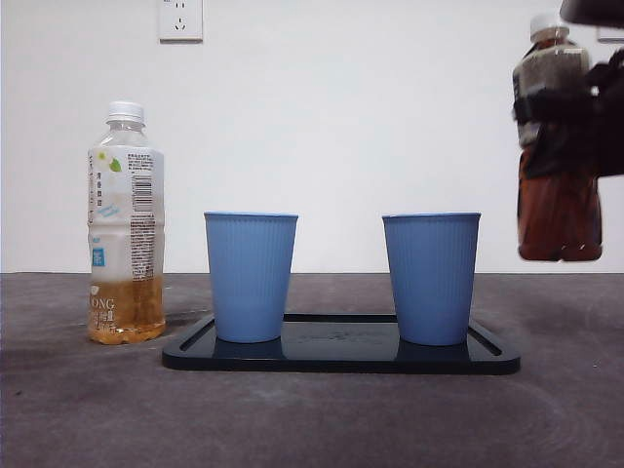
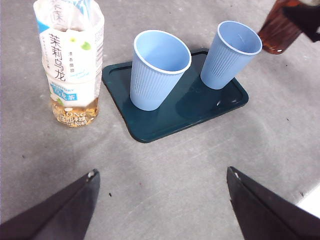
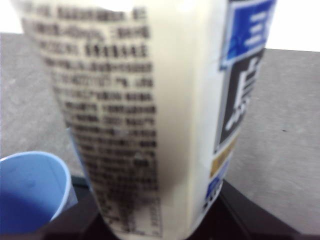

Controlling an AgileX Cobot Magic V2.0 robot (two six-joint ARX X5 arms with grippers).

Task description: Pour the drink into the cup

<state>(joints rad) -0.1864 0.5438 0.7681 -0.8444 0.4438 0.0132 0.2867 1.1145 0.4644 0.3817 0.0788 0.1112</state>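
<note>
A bottle of dark brown drink (image 1: 558, 195) with a white cap hangs upright in the air at the far right, above the table. My right gripper (image 1: 575, 117) is shut on its labelled middle, and the label (image 3: 150, 125) fills the right wrist view. Two empty blue cups (image 1: 251, 278) (image 1: 431, 278) stand on a dark tray (image 1: 341, 356); the right one (image 3: 30, 190) is nearest the held bottle. My left gripper (image 2: 161, 172) is open above bare table, near the tray (image 2: 165, 125), with nothing between its fingers.
A clear bottle of pale tea (image 1: 127, 224), about a quarter full and capped, stands on the table left of the tray. A white wall with a socket (image 1: 180, 19) lies behind. Grey tabletop surrounds the tray.
</note>
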